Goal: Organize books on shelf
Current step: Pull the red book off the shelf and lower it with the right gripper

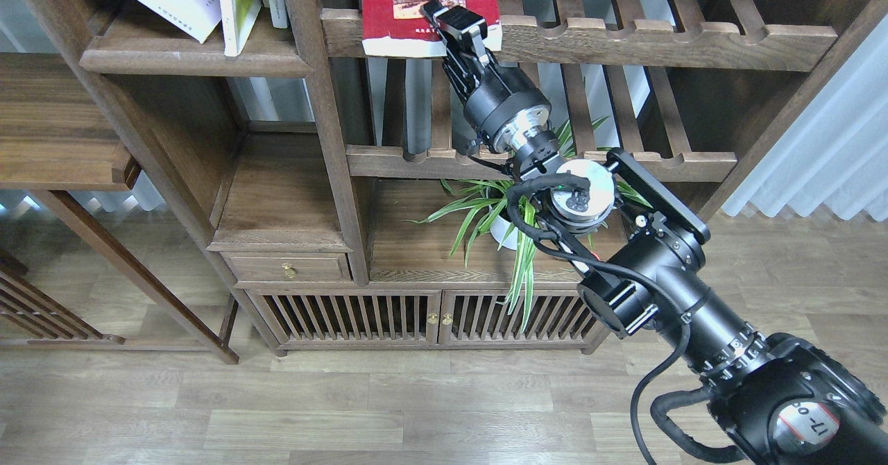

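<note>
The right claw (447,22) pinches the lower right corner of the dark red book (409,7), which lies flat on the slatted rack (666,38); two more books (208,0) lean on the shelf (187,52) at upper left.

A home-like living room or study: a dark wooden bookcase (326,139) with a small drawer (288,268), a potted plant (510,232), wood-plank floor (347,409), white curtains (825,153).

Soft daylight is coming through the curtains (825,139) at right; everything I'm seeing is sharp, with edges bowing slightly.
</note>
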Tool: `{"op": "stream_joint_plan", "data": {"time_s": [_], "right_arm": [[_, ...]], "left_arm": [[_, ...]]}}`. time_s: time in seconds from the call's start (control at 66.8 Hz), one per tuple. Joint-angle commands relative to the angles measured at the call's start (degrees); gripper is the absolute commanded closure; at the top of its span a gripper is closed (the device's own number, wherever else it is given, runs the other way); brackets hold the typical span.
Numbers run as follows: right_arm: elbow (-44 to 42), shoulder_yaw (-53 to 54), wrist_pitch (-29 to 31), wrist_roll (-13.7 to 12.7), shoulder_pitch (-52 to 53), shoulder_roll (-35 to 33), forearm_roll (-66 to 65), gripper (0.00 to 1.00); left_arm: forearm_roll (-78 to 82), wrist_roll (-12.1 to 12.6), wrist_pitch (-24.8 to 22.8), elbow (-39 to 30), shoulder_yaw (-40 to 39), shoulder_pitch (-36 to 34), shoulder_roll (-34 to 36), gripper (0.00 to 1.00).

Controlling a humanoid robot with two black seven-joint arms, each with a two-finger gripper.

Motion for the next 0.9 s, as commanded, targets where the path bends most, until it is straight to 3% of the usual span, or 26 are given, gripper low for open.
{"op": "stream_joint_plan", "data": {"time_s": [0.0, 0.21, 0.479, 0.644, 0.689, 0.704, 0.793, 0.883], "right_arm": [[8.0, -1.3, -0.6, 0.0, -7.1, 0.0, -0.1, 0.95], [19.5, -2.9, 1.1, -0.6, -20.6, 0.0, -2.1, 0.95], [19.4, -9.9, 10.0, -1.0, -27.9, -1.6, -2.2, 0.95], [17.8, -10.2, 13.6, -3.0, -31.5, -5.2, -2.3, 0.95], [16.5, -10.4, 15.6, -3.8, -31.9, -6.6, -2.4, 0.94], [14.6, -11.0, 18.7, -5.4, -32.2, -7.9, -2.5, 0.94], [11.7, -11.8, 22.8, -8.6, -32.2, -8.3, -2.8, 0.94], [5.7, -11.9, 28.6, -13.4, -31.7, -7.8, -3.1, 0.94]], "left_arm": [[-0.1, -0.2, 0.0, 0.4, 0.0, 0.2, -0.1, 0.03], [-0.4, -0.5, 0.0, 0.4, 0.0, 0.7, -0.1, 0.02], [-9.8, 0.3, 0.0, 1.4, 1.7, 1.5, -0.3, 0.01], [-13.2, 0.2, 0.0, 2.1, 4.4, 3.4, -2.5, 0.00], [-13.2, 0.2, 0.0, 2.9, 5.4, 4.2, -3.6, 0.00], [-13.2, 0.3, 0.0, 3.3, 7.4, 5.7, -4.8, 0.00], [-13.4, 0.2, 0.0, 3.4, 9.5, 6.9, -5.6, 0.00], [-15.5, 0.2, 0.0, 4.5, 12.0, 6.7, -8.1, 0.00]]}}
